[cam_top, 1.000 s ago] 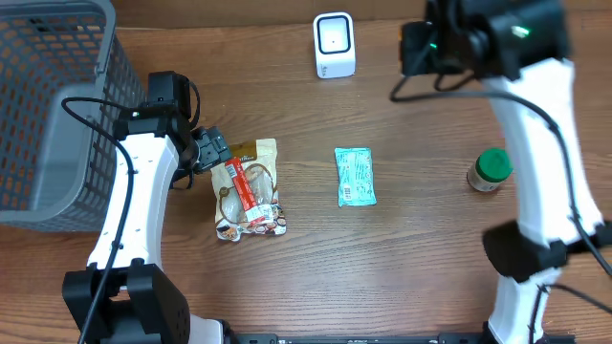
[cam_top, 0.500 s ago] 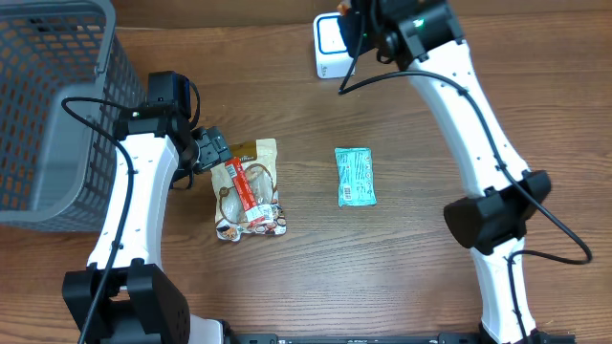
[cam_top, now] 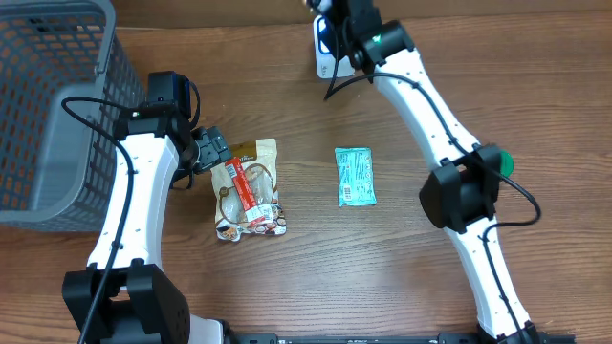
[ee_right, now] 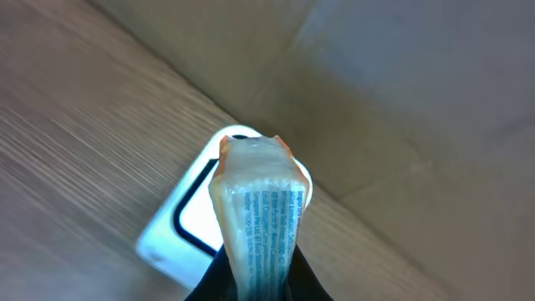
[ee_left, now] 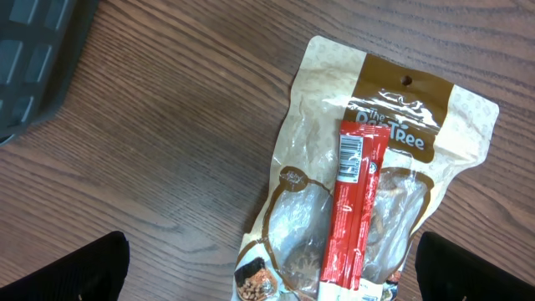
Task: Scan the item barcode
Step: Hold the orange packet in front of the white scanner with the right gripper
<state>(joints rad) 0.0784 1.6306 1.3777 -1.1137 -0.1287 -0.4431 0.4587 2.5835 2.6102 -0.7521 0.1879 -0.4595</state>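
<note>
The right arm is spanning the brown wooden desk (cam_top: pixel 421 277) up to its far edge, where the right fingers (ee_right: pixel 205 291) are pinching a thin pale packet with an orange top edge and blue print (ee_right: pixel 255 213), clamped narrowly on its lower end. The packet is standing upright out of the fingers and is sitting just in front of the white box-shaped scanner with a black-framed window (ee_right: pixel 180 226); the wrist view is not showing whether the two are touching. From overhead the scanner (cam_top: pixel 327 63) is showing partly under the right arm. The left fingers (ee_left: pixel 79 272) are standing wide apart and gripping nothing, hovering over a tan plastic snack pouch with a brown header (ee_left: pixel 309 125), one finger showing at each lower corner of the wrist view. A red stick pack with a white barcode (ee_left: pixel 355 209) is lying lengthwise on the pouch. A teal foil sachet (cam_top: pixel 355 176) is lying mid-desk, well apart from both sets of fingers, and a grey mesh basket (cam_top: pixel 48 115) is sitting at the left edge.
</note>
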